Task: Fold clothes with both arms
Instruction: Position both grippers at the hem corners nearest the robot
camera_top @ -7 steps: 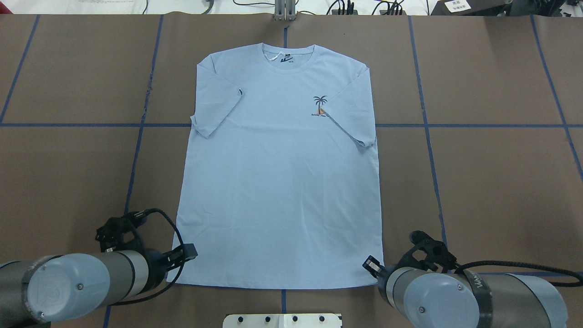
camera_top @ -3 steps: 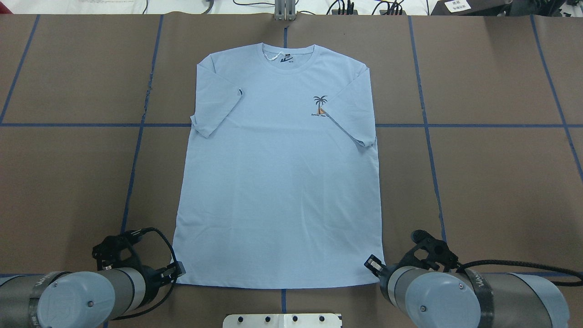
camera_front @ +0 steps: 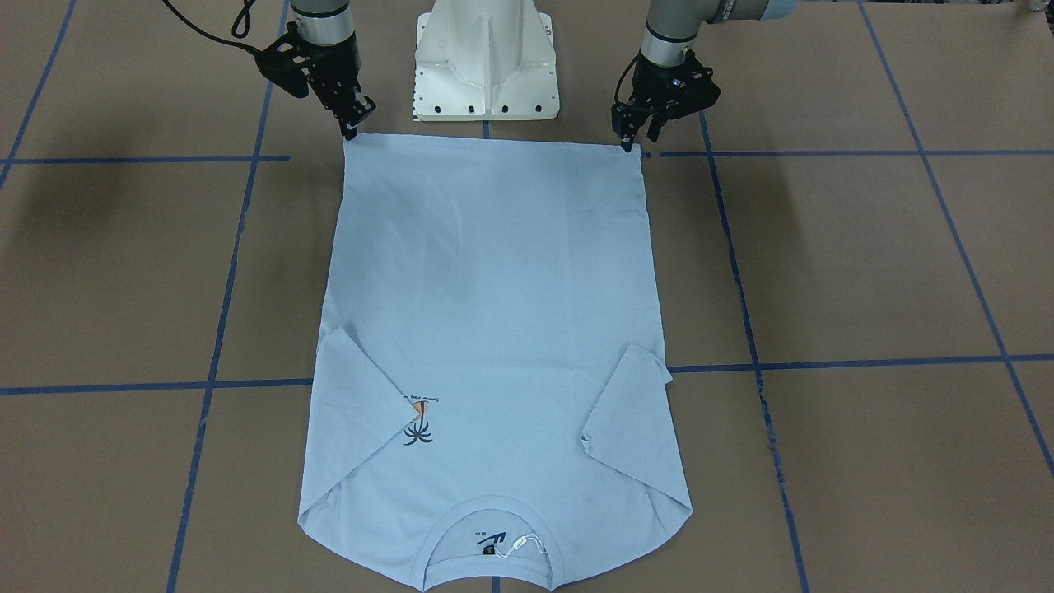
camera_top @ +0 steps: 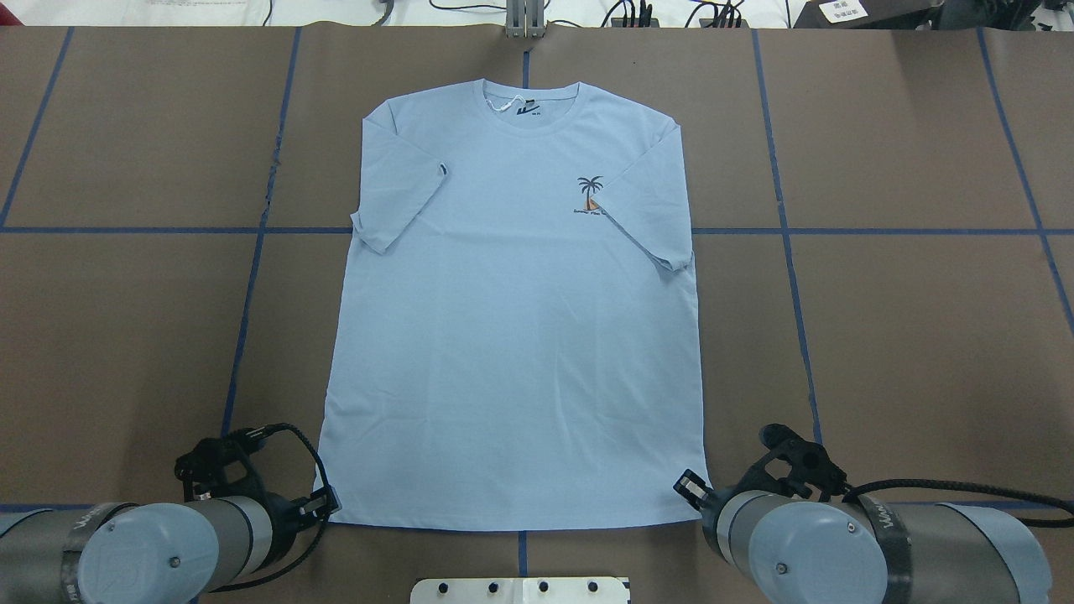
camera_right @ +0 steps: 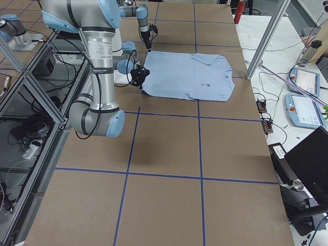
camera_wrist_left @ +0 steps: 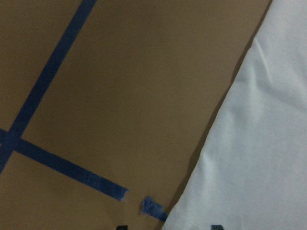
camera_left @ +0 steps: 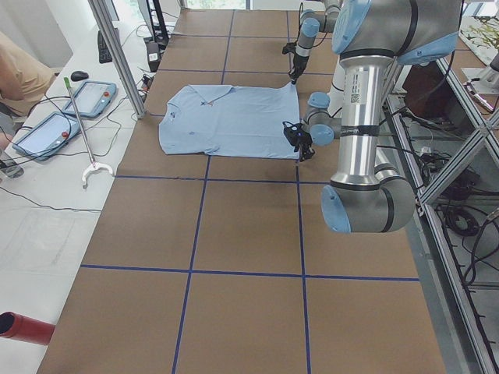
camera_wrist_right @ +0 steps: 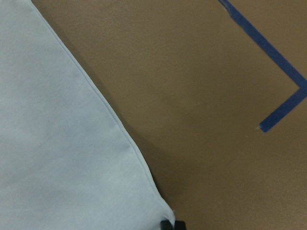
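Two hem corners of the flat T-shirt (camera_top: 512,335) lay at the table's (camera_top: 881,335) robot-side edge: right gripper (camera_front: 352,128) pinched shut on one, left gripper (camera_front: 638,136) open and empty astride the other. Closing off-edge might miss cloth, skewing the fold.

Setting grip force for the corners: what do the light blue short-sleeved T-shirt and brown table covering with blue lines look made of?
Light blue short-sleeved T-shirt: thin matte knit, likely cotton jersey; it lies limp with creases and a ribbed collar. Brown table covering: flat matte sheet, perhaps paper or card. Blue lines: probably tape; a torn end shows in the left wrist view.
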Available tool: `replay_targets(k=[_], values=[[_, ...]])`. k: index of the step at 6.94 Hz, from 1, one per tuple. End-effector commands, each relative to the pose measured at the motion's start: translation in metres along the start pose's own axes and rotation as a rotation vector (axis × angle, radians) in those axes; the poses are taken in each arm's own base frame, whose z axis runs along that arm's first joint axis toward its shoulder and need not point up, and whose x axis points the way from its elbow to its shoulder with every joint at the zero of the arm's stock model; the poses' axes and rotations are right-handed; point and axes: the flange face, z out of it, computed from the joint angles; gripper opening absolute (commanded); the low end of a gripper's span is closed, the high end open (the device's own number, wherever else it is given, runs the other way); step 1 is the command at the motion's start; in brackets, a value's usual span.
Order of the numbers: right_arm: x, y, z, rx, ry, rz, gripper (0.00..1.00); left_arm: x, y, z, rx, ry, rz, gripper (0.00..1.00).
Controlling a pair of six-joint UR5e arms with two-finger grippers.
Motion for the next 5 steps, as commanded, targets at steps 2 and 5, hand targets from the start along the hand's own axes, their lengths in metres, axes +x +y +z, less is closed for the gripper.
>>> replay_targets(k=[2, 5], values=[[0.002, -0.002, 0.000, 0.002, 0.003, 0.000, 0.00, 0.000, 0.002, 0.005, -0.002, -0.007, 0.003, 0.50], [0.003, -0.002, 0.001, 0.004, 0.005, -0.001, 0.00, 0.006, 0.006, 0.014, -0.004, -0.010, 0.004, 0.30]])
